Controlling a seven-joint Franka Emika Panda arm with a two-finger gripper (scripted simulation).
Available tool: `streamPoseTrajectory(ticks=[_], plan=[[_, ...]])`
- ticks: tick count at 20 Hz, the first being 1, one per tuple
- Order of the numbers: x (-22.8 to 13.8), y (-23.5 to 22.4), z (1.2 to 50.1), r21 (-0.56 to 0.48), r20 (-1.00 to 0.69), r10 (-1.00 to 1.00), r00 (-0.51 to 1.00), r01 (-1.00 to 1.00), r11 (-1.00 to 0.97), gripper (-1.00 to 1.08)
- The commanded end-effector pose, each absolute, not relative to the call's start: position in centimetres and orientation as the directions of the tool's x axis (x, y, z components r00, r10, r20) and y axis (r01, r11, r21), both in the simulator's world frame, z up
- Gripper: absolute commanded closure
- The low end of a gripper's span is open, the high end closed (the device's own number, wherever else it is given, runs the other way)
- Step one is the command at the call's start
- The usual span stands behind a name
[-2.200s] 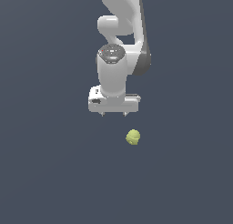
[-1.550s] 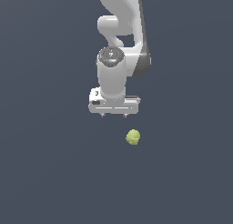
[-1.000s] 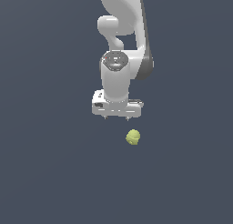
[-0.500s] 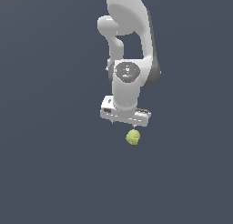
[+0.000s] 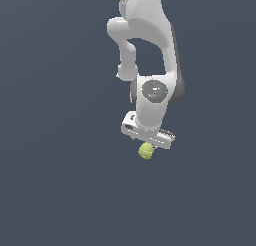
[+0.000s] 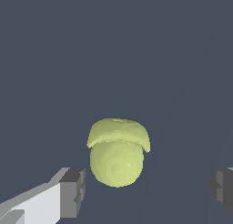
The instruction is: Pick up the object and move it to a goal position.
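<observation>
The object (image 5: 146,150) is a small yellow-green lumpy ball lying on the dark grey floor. In the exterior view my white gripper (image 5: 148,141) hangs just above it, and its body hides the ball's upper edge. The wrist view shows the object (image 6: 117,152) close up, lying between my two grey fingertips (image 6: 73,192), which stand wide apart and touch nothing. The gripper (image 6: 148,191) is open, with a clear gap on each side of the ball.
A plain dark grey floor (image 5: 60,190) surrounds the ball on all sides, with no other objects in either view.
The arm has swung toward the exterior view's right and dropped, bringing the gripper from above and left of the ball to directly over it. The ball has not moved.
</observation>
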State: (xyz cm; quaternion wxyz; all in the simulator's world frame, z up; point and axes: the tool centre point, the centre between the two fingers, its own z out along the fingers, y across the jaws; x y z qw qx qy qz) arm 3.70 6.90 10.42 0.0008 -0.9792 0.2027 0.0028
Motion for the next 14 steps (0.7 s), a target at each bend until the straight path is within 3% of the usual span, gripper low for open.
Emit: streamPoseTrajectory(ticks=[1,14], plan=[[4.0,7.5,9.9,0.0,-0.003,-0.426,0.905,-0.426,-0.905,-0.92],[4.3,8.7,8.9,0.0,-0.001,-0.468,0.884,-0.468,-0.884,-0.92]])
